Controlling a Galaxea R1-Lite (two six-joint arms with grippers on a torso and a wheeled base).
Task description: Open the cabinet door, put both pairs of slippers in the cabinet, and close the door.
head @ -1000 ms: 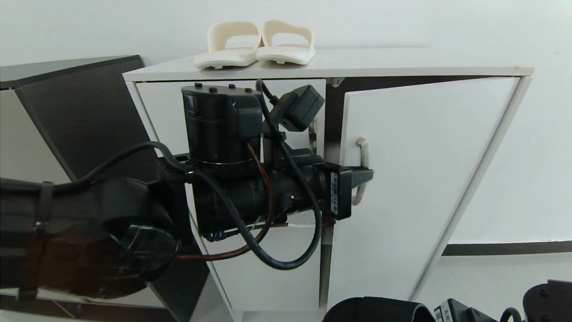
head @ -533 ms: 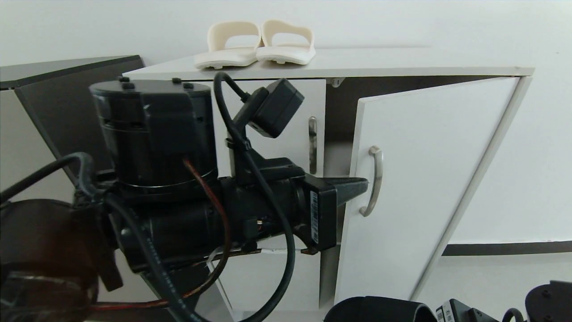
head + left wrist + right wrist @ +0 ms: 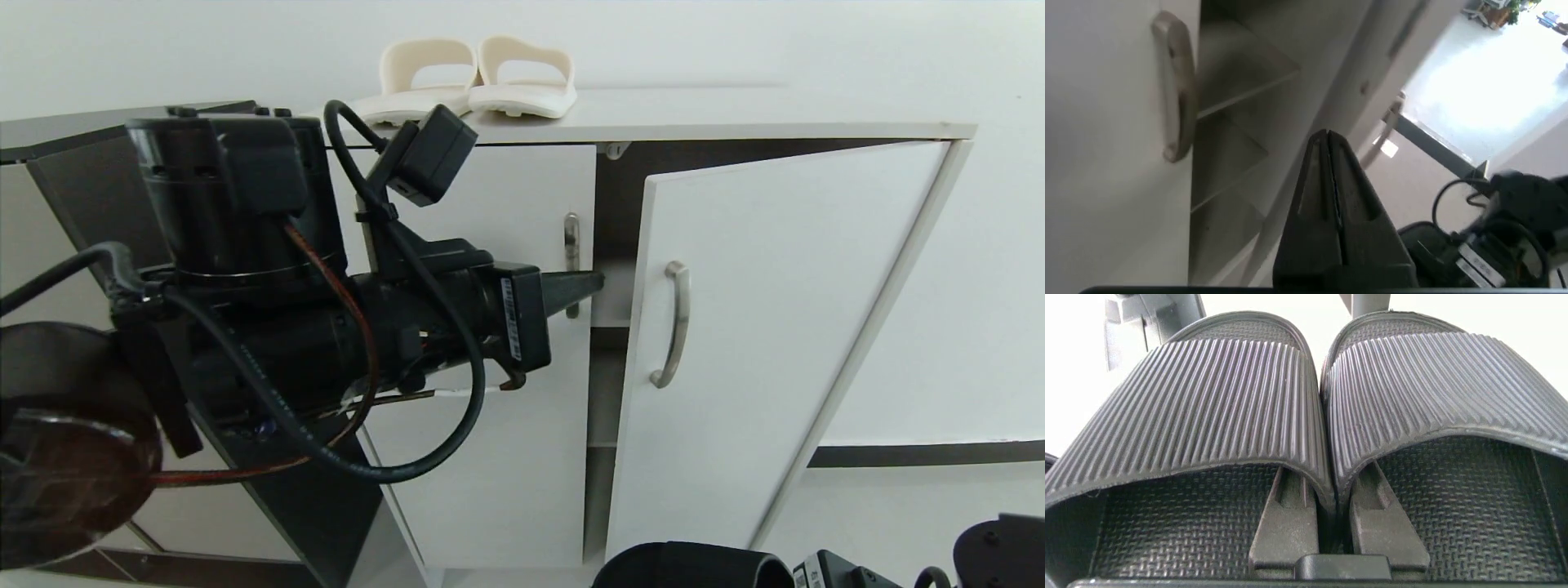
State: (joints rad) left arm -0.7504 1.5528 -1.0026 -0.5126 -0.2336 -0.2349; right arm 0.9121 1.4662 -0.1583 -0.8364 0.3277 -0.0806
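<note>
Door-opening step: the right cabinet door [image 3: 759, 327] stands ajar at centre frame, the left gripper [image 3: 589, 287] clenched empty beside the gap and the right gripper [image 3: 1329, 498] clamping the dark ribbed slippers [image 3: 1208, 400], while the cream slippers [image 3: 473, 77] sit on the cabinet top at upper centre, and a wider swing looks needed next.

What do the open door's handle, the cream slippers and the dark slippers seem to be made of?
Open door's handle: likely brushed metal, grey with a dull sheen.
Cream slippers: probably moulded foam or rubber, smooth matte.
Dark slippers: probably rubber, ribbed straps, textured footbeds.
</note>
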